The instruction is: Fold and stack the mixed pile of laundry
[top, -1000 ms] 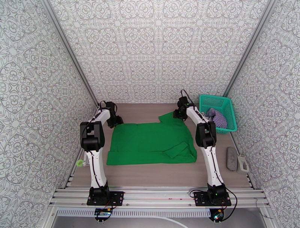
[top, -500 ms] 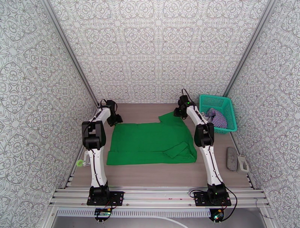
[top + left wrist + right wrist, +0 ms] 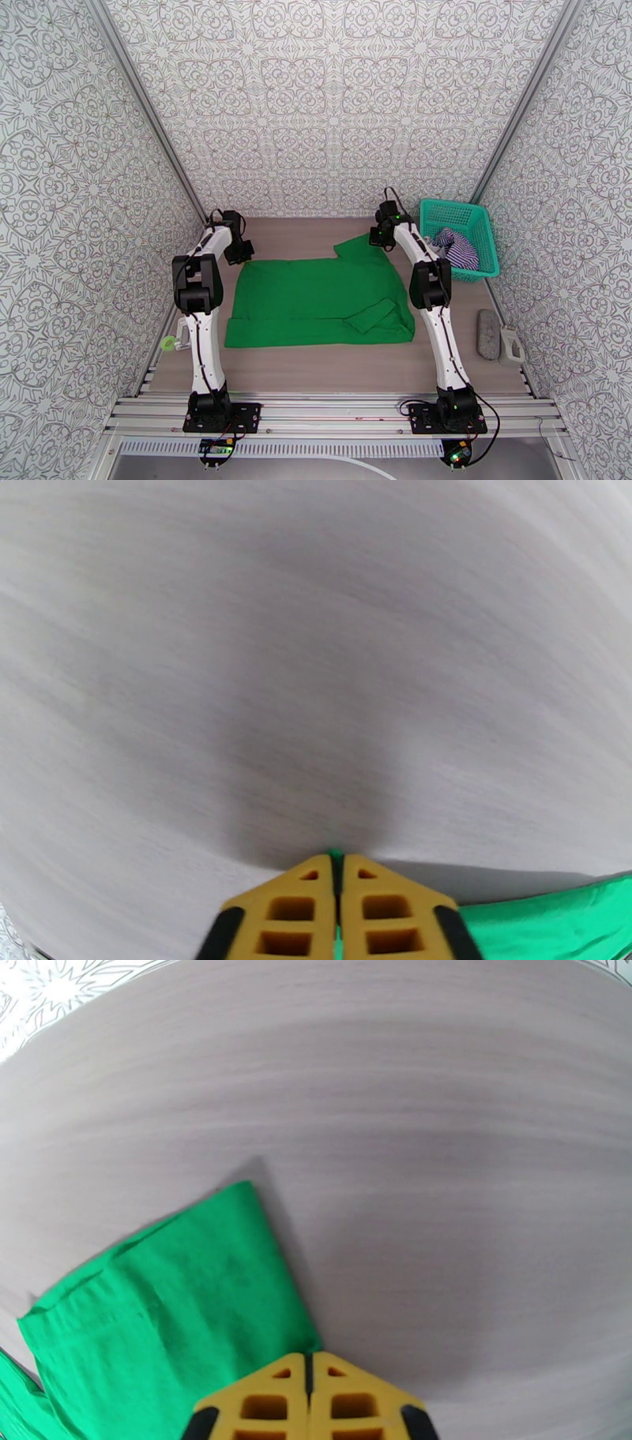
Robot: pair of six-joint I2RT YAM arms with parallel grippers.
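Green T-shirt (image 3: 316, 296), far corners pinched in left hand (image 3: 338, 867) and right hand (image 3: 308, 1359)

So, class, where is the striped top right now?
In the top external view, the striped top lies bunched inside the teal basket at the table's far right, apart from the green T-shirt.

The left arm (image 3: 199, 331) and right arm (image 3: 442, 347) share one build: slim white links joined by chunky black joint housings. Each is mounted on a black base (image 3: 212, 409) on a black plate. Thin black cables (image 3: 488, 433) loop beside the right base, where a small green light glows. The left gripper (image 3: 338, 860) and right gripper (image 3: 308, 1357) have yellow fingers (image 3: 288, 910) with rectangular cut-outs and black outer edges.
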